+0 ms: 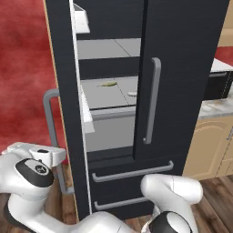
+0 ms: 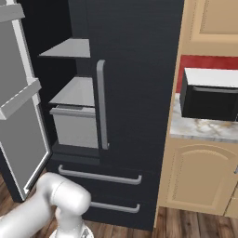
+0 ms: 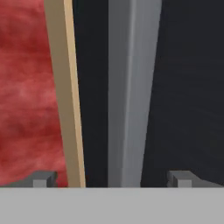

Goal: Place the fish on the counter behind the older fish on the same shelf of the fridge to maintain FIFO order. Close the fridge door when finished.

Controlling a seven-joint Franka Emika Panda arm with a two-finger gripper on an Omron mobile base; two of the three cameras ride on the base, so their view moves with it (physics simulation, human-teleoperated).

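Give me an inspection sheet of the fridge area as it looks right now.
Surface: light-grey fridge shelf above the grey drawer.
Job's things: slender olive-yellow fish at the back of the shelf, pale oval fish nearer the front; black fridge's left door open.
Clutter: nothing seen.
Pincer: open, facing the grey door handle.
Cables: nothing seen.
Surroundings: black microwave on marble counter, red wall.

From my station, listed: black fridge [image 2: 135, 69], left door [image 2: 21, 116] swung open, right door shut with grey bar handle [image 2: 102, 104]; two grey shelves over a drawer [image 2: 74, 125] (interior left); microwave [image 2: 209, 95] on marble counter [image 2: 200, 130], right.
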